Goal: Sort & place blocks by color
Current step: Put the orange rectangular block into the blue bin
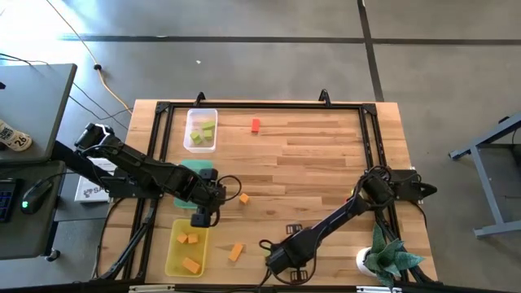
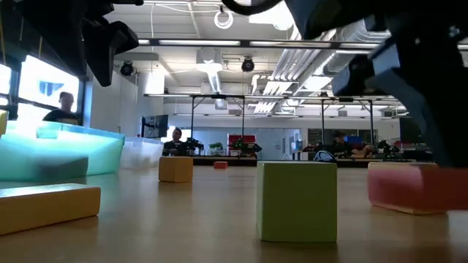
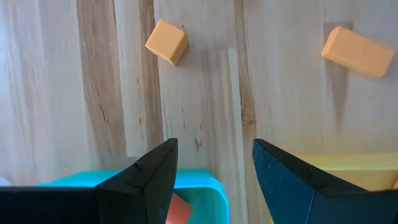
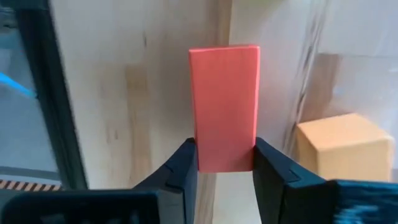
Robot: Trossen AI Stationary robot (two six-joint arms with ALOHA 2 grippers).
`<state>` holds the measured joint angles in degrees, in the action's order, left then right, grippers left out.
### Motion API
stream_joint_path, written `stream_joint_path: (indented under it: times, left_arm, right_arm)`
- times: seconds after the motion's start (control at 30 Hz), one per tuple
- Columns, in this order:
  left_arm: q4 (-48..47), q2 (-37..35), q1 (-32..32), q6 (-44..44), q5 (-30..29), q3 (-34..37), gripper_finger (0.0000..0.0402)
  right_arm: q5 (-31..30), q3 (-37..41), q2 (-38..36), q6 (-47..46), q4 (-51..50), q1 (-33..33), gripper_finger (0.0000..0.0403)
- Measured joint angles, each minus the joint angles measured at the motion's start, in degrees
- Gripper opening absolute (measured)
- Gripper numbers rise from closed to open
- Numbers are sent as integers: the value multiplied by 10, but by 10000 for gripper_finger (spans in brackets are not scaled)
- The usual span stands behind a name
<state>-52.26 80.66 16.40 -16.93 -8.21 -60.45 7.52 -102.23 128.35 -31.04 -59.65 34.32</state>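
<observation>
At the lower centre of the high view, the right hand (image 1: 281, 262) sits low over the worktop (image 1: 326, 163), its fingers (image 4: 186, 168) pressed against both sides of a red bar (image 4: 224, 115), with an orange cube (image 4: 339, 146) just beside it. Left of centre, the left hand (image 1: 203, 218) hangs with fingers spread and nothing between them, over the gap between the teal tray (image 1: 195, 167) and the yellow tray (image 1: 173, 260) holding orange blocks (image 1: 190, 252). Farther out lie an orange block (image 1: 243, 198), an orange bar (image 1: 236, 252), a red block (image 1: 256, 125) and the clear tray (image 1: 192, 114) of yellow-green blocks (image 1: 203, 130) at upper left.
</observation>
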Motion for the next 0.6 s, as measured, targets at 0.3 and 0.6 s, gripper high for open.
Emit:
stream_joint_path:
  times: [0.3, 0.6]
  left_arm:
    - [3, 0, -26, -70, 11, 0, 195]
    - [53, 0, -100, -60, 86, 0, 195]
  right_arm:
    - [-81, -84, 0, 46, -87, -29, 89]
    - [-184, -170, -1, 103, -192, -69, 89]
